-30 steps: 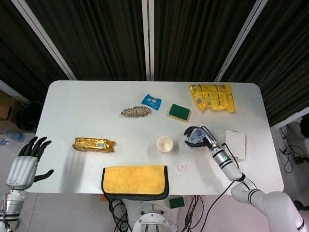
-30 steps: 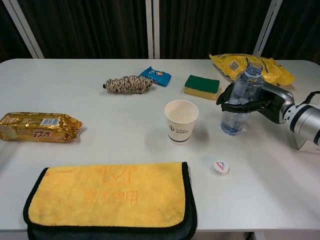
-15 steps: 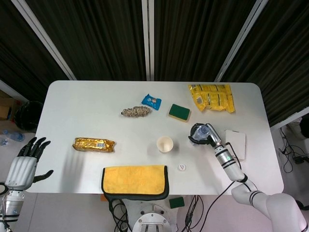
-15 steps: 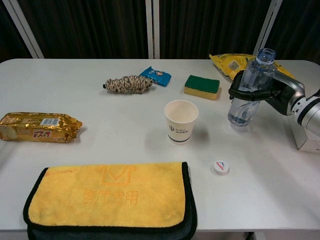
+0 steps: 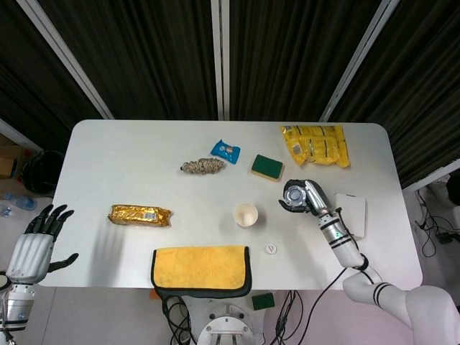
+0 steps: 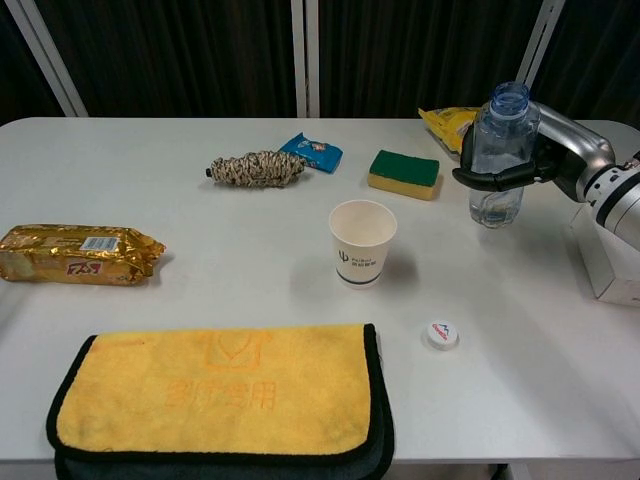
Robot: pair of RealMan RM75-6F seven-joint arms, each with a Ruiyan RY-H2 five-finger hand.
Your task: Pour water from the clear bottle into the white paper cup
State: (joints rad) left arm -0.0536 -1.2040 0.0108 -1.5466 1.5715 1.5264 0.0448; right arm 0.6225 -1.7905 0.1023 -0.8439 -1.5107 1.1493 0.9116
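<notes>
Bottle (image 6: 497, 150), uncapped and upright, is grasped by the right robot hand (image 6: 530, 160) above the table (image 6: 200, 290), right of the cup (image 6: 362, 243); the left robot hand (image 5: 39, 241) is held released.

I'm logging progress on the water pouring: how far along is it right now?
Done: the bottle is open, its cap lying on the table, and the right hand grips it upright, lifted clear of the table. In hand: carrying it. Left: bringing it over the paper cup, which stands apart to the left, and tilting to pour. The left hand hangs idle off the table.
</notes>
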